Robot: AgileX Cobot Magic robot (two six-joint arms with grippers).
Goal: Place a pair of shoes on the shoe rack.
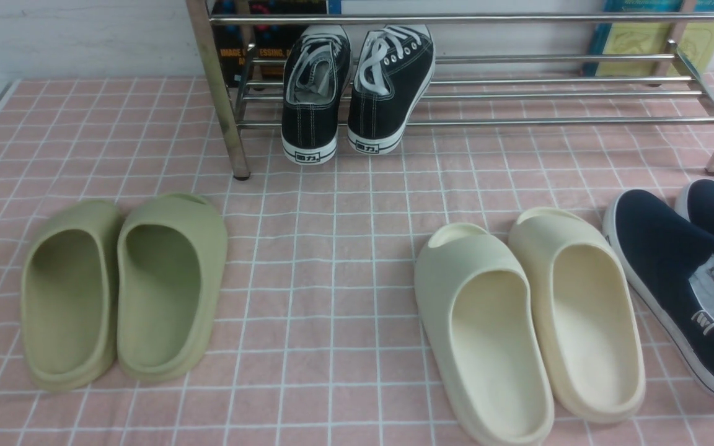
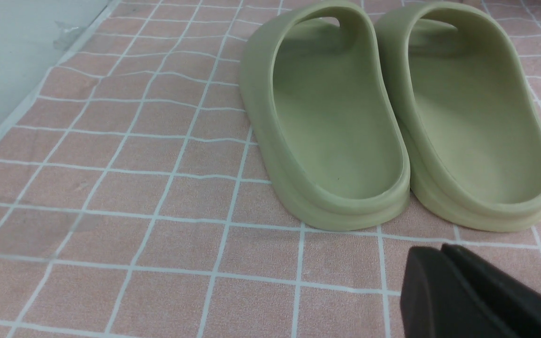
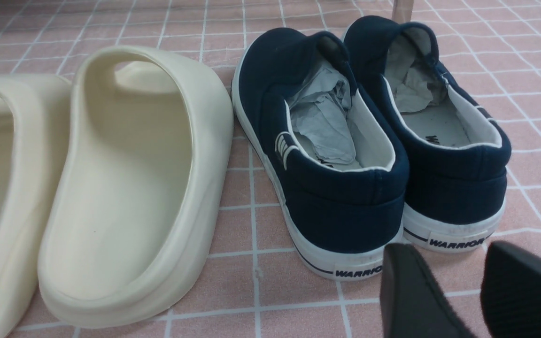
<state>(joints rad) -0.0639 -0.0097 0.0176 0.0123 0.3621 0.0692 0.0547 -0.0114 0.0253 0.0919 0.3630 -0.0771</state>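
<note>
2 green slides [image 1: 123, 291] lie in front of the left end of the shoe rack [image 1: 468, 122]. The left gripper [image 2: 432, 253], in front of the rack and nearer the camera than those slides, has its fingers drawn together, nothing between them. The 2 black sneakers [image 1: 357, 93] sit side by side on the rack's lower shelf, near its left end, heels toward the camera, well apart from both grippers. 2 cream slides [image 1: 537, 328] lie in front of the rack's right half. 2 navy slip-ons [image 3: 369, 150] lie before its right end; near their heels, the right gripper [image 3: 458, 258] stands slightly parted, empty.
</note>
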